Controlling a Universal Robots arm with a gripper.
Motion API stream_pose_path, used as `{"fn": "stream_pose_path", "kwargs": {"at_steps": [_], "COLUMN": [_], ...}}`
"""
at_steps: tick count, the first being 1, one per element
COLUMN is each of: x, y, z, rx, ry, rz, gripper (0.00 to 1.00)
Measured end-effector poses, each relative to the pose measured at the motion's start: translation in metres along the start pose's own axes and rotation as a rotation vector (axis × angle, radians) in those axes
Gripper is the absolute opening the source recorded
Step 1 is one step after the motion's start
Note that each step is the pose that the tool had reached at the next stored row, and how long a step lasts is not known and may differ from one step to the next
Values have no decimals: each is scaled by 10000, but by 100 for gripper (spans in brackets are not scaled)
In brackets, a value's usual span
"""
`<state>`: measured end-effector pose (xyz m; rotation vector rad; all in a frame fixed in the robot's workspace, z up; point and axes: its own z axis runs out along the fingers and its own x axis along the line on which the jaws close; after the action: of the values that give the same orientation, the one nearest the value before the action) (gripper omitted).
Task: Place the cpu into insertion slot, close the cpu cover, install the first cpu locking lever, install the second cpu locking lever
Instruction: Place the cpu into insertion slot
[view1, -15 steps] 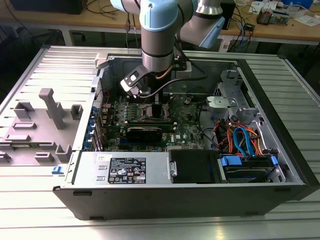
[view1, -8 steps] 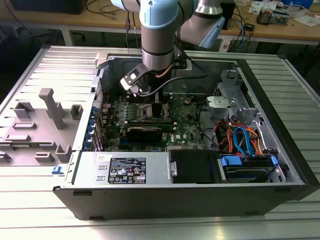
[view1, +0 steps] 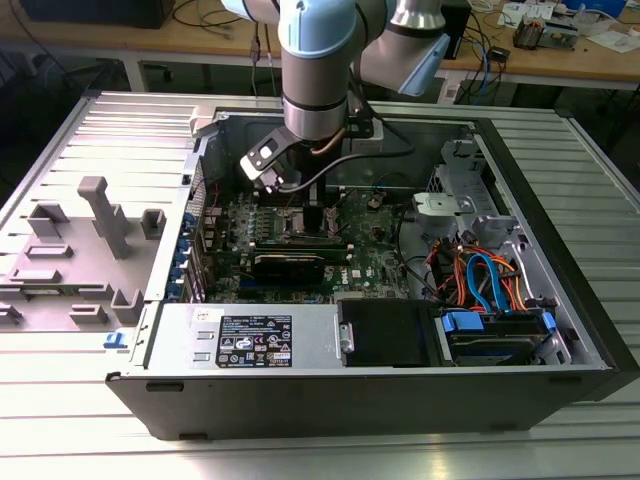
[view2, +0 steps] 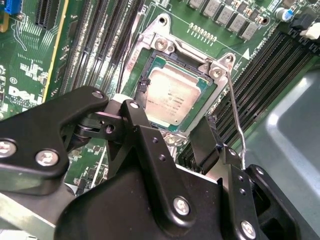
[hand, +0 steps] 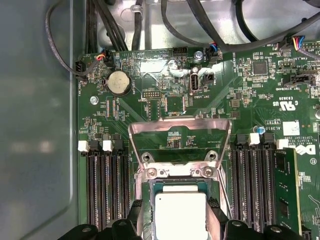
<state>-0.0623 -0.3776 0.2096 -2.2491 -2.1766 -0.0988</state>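
The cpu (view2: 175, 95) is a small flat square with a dull silver-grey top and a thin green edge. It lies flat in the slot (view2: 161, 44), whose silver rim and screws frame it on the green board (view2: 30, 65). In the first wrist view the cover (hand: 150, 125), a thin silver frame with a big square window, stands tilted up off the slot at its hinge, not closed over the cpu. A thin wire lever (view2: 235, 110) rises free beside the slot, next to the black memory slots (view2: 270, 65). The claw (view2: 170, 127) hangs just above the cpu, its black fingers (view2: 210, 145) spread to either side, holding nothing. In the exterior view the arm reaches down into the open case (view1: 300, 390) on the ribbed desk (view1: 60, 420).
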Motion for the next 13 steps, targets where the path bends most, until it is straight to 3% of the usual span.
{"fn": "stream_pose_path", "kwargs": {"at_steps": [5,10,13], "x": [0,-2,1], "y": [-64,-121,-122], "z": [-24,-27,-78], "rx": [0,0,4], "ry": [112,140,152], "rz": [41,46,73], "gripper": [61,61,61]}}
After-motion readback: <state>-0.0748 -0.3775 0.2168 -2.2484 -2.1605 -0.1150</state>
